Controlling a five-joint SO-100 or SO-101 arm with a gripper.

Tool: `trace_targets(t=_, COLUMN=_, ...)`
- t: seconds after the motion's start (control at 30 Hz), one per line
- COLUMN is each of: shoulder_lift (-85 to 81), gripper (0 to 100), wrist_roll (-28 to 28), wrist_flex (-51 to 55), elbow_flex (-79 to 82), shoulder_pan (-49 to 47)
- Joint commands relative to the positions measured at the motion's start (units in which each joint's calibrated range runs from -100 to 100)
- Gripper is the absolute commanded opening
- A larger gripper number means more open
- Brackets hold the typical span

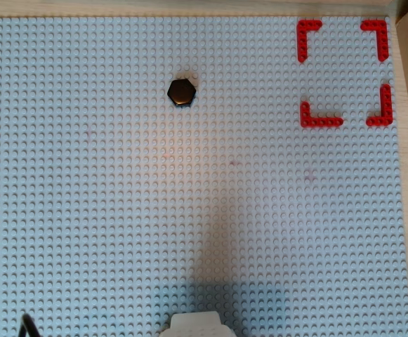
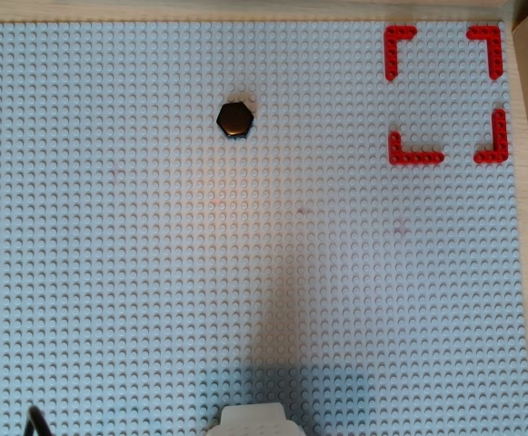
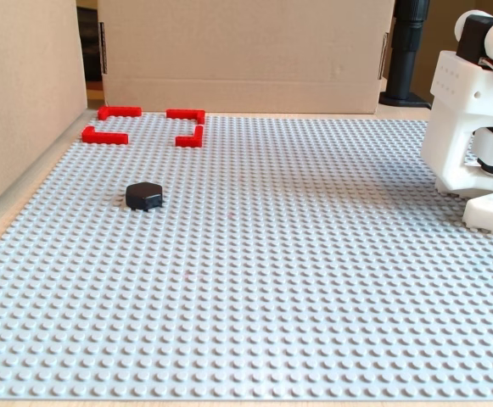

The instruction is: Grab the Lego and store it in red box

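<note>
Both overhead views look straight down, framing the whole grey baseplate (image 1: 204, 210) identically. The fixed view sits low at one edge, looking across it toward cardboard walls (image 3: 246, 51). All three share the baseplate.

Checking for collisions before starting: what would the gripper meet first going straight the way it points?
Hard to tell: its fingertips are out of view. From the arm's white part, straight up an overhead view lies bare baseplate, then possibly the Lego.
</note>
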Motion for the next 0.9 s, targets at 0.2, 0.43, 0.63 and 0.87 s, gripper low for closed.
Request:
trace_targets(t=0.2, shoulder_lift=19.34, gripper=7, wrist_roll=-0.06, wrist_flex=-5.58, elbow_flex=1.35, shoulder_pan=-7.43)
trace_targets(t=0.43, shoulder_lift=30.53, gripper=7, wrist_roll=3.85, wrist_flex=-16.72, elbow_flex=10.71, shoulder_pan=-7.65)
trace_targets(t=0.63, shoulder_lift=37.56, gripper=13, wrist_roll=4.94, wrist_flex=-30.75, elbow_flex=21.35, shoulder_pan=-7.87)
trace_targets(t=0.87, shoulder_lift=47.65, gripper=15, wrist_roll=5.41, wrist_flex=-38.82, elbow_flex=24.44, shoulder_pan=-7.87)
